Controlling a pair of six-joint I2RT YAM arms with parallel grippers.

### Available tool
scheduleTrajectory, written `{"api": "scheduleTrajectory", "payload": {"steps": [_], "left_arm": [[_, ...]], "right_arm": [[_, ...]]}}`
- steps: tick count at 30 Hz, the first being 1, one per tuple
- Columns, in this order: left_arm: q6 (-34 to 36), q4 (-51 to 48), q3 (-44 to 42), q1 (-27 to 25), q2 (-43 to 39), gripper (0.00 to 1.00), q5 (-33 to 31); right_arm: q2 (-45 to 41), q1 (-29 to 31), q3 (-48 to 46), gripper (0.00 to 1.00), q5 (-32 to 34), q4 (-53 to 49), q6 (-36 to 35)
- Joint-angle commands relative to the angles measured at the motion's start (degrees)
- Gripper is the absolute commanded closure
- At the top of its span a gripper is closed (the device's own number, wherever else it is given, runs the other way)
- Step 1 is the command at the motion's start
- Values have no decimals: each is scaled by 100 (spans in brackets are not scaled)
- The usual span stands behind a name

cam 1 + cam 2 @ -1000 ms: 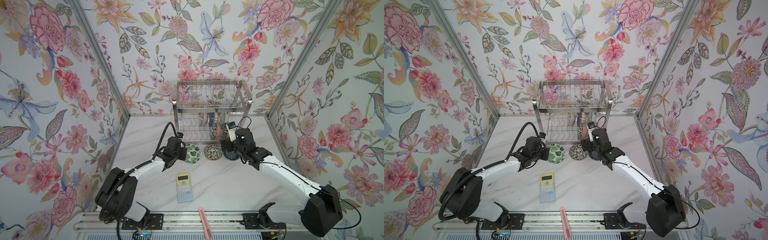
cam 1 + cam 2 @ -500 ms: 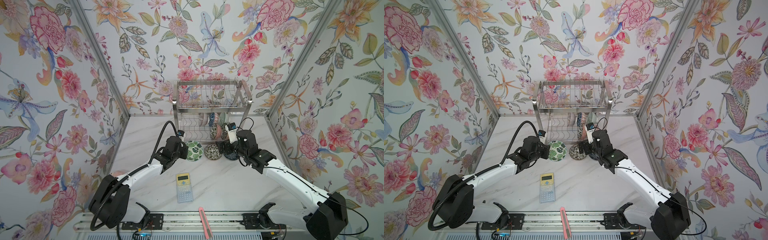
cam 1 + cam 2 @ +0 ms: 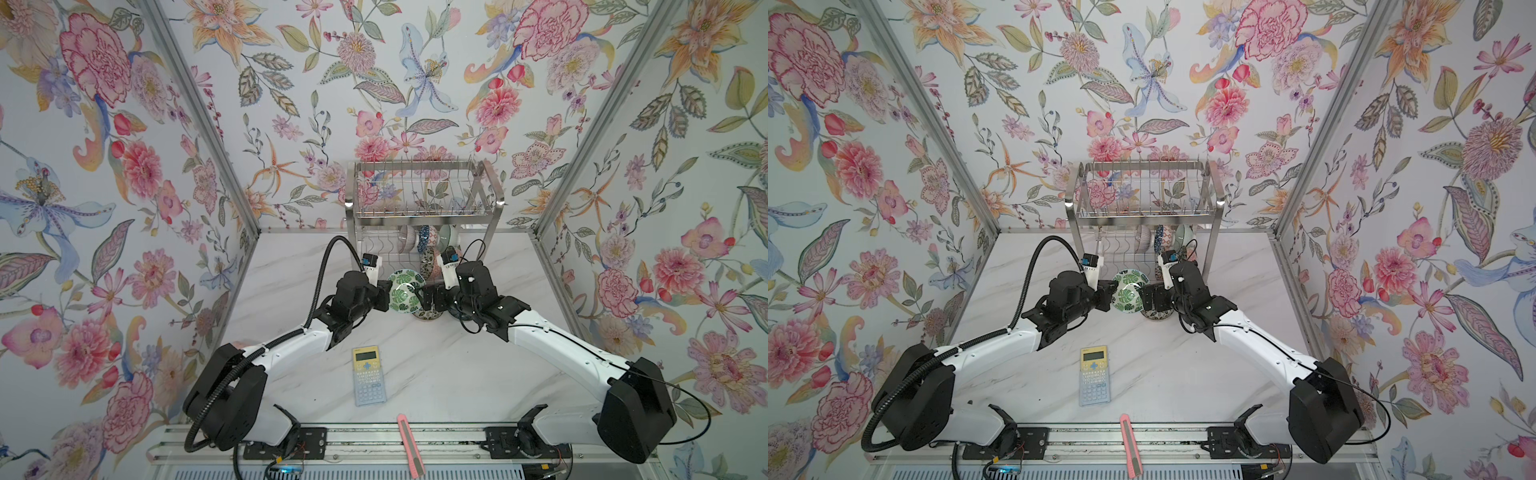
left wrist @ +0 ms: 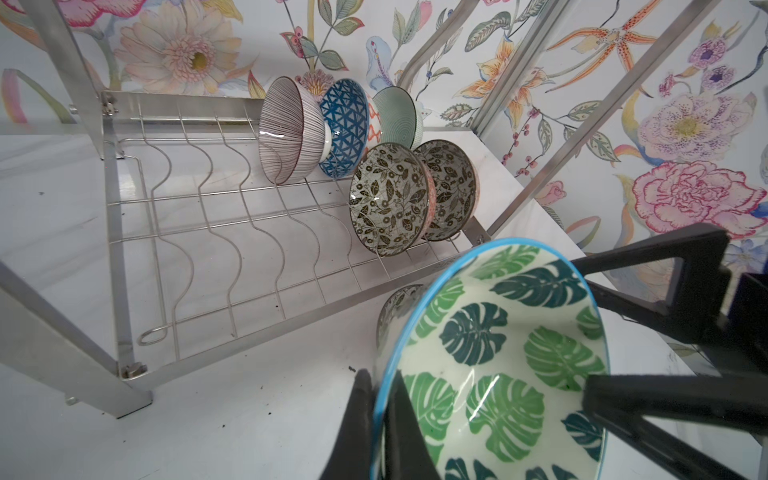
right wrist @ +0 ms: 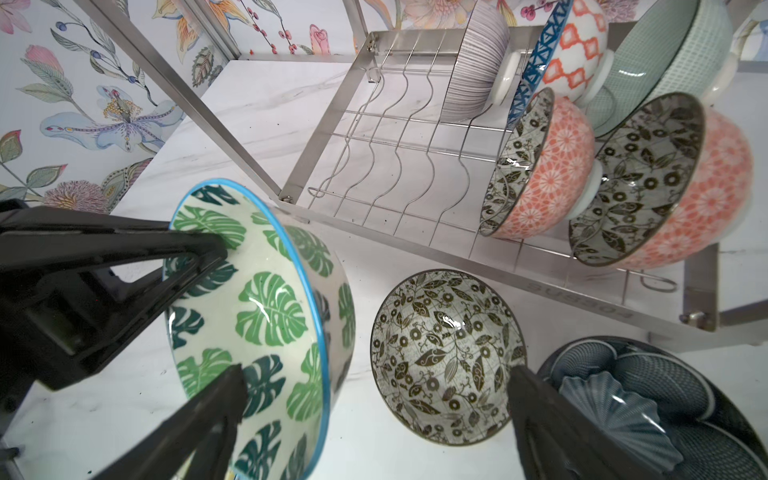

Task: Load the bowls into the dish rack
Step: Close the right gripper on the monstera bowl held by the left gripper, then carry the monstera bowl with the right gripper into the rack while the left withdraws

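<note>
Now leaf bowl [image 3: 406, 291] raised, left end effector [image 3: 388, 292] pinching it, right end effector [image 3: 426, 297] nearer, gaping.

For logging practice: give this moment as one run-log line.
left gripper: shut on green leaf bowl; right gripper: open, near it; dish rack: partly loaded

You're looking into a booth whose three walls [image 3: 104, 187] carry bright floral wallpaper. Silver metal posts [image 3: 205, 124] mark its corners, and the tabletop [image 3: 436, 374] is white marble.
</note>
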Motion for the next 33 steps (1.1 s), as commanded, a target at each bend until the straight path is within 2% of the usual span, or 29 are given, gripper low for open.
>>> {"api": "scheduleTrajectory", "payload": {"steps": [1,10,14,21,30,31,32,33], "left_arm": [[-183,526,97,-92,52,100,149],[-201,623,129,-139,117,100,221],[-185,645,132,-145,146,100,246],[-191,665,97,-161,146,100,285],[-84,470,122,-150,115,100,230],[-18,354,166,-147,103,86,193],[65,189,219,-143,75,57,138],[145,24,278,-141,33,37,78]], "right_arm": [[163,28,169,6,-110,376,306],[633,46,216,35,-166,586,494],[711,55,285,61,-138,561,500],[751,53,384,98,-56,458,460],[646,64,373,100,61,410,341],[631,64,380,100,80,395,314],[612,55,391,100,123,378,286],[598,53,404,100,148,345,247]]}}
